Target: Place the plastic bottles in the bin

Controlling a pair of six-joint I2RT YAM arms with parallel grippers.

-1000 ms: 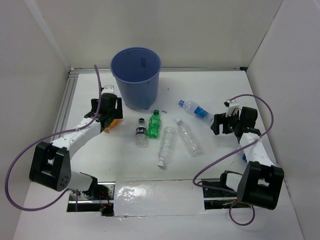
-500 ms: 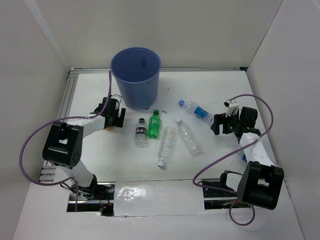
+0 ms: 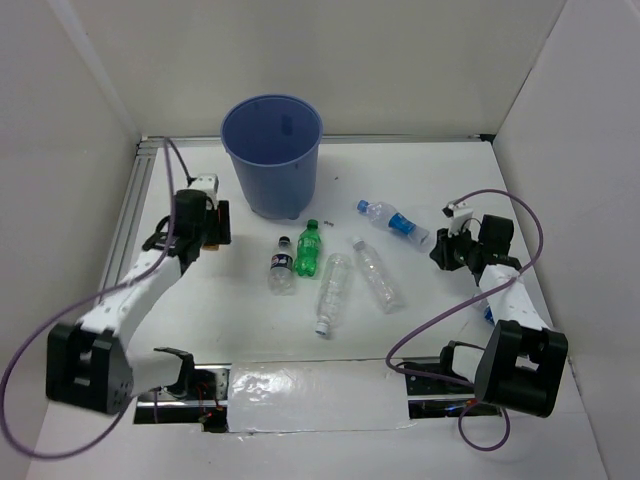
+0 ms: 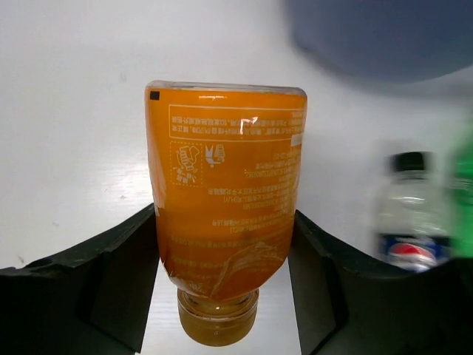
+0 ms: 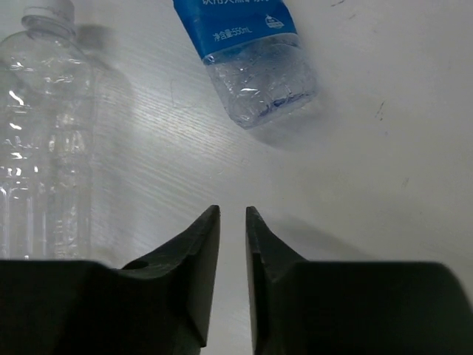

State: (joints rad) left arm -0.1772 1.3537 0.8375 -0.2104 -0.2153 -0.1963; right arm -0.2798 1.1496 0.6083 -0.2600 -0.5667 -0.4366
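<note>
My left gripper [image 4: 225, 218] is shut on the orange bottle [image 4: 225, 192], its cap toward the wrist, left of the blue-purple bin [image 3: 272, 150]. On the table lie the dark-label bottle [image 3: 283, 266], the green bottle [image 3: 308, 248], two plain clear bottles [image 3: 333, 290] [image 3: 377, 274] and the blue-label bottle [image 3: 395, 222]. My right gripper [image 3: 447, 250] sits just right of the blue-label bottle [image 5: 251, 52]. Its jaws stand almost together [image 5: 233, 211] with nothing between them.
White walls enclose the table on three sides. An aluminium rail [image 3: 130, 215] runs along the left edge. Purple cables loop beside both arms. A reflective strip [image 3: 315, 395] lies between the arm bases at the near edge.
The left jaws have closed on the orange bottle and the left arm has shifted left and back. The right jaws have closed from wide open to a narrow gap.
</note>
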